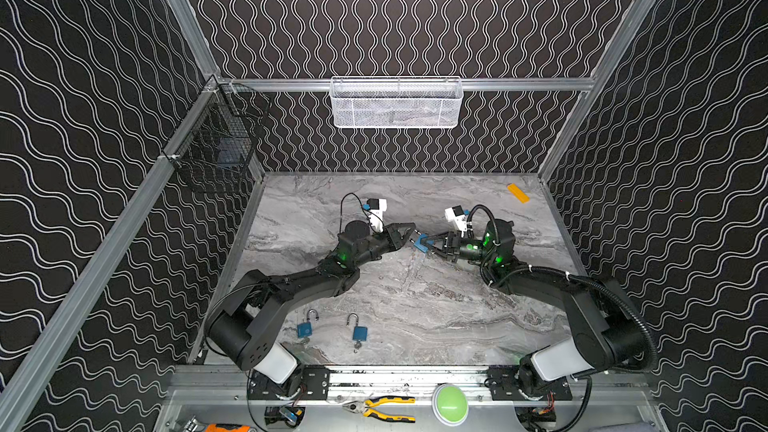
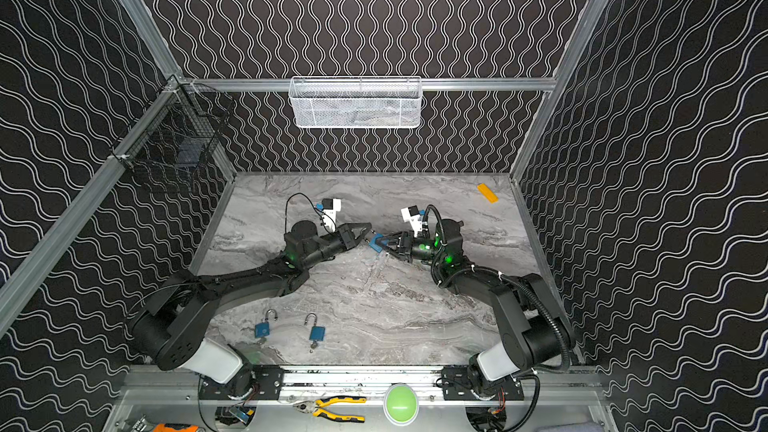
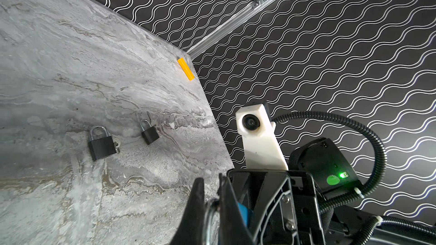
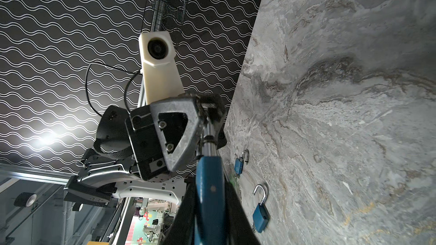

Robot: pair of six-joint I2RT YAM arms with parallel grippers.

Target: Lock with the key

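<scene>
Holding the blue padlock (image 1: 422, 243) between them, your two arms meet over the middle of the tabletop (image 1: 415, 313) in both top views. Your right gripper (image 1: 431, 245) is closed on the padlock's blue body, which the right wrist view shows clamped between its dark fingers. Your left gripper (image 1: 410, 237) is pinched nearly all the way together on the steel shackle (image 4: 207, 137), just beyond the body. The left wrist view shows the silver loop caught between its fingers. You cannot tell from any view whether that shackle is snapped home, and the key for this padlock cannot be made out. A spare padlock (image 1: 304, 328) and a second spare padlock (image 1: 360, 332), both blue, lie near the front left of the tabletop beside the left arm's base, with their shackles swung open. Your left wrist view also shows a dark padlock (image 3: 102, 146) and another dark padlock (image 3: 149, 135) lying flat with their shackles closed. An orange block (image 1: 518, 193) sits near the far right corner.
</scene>
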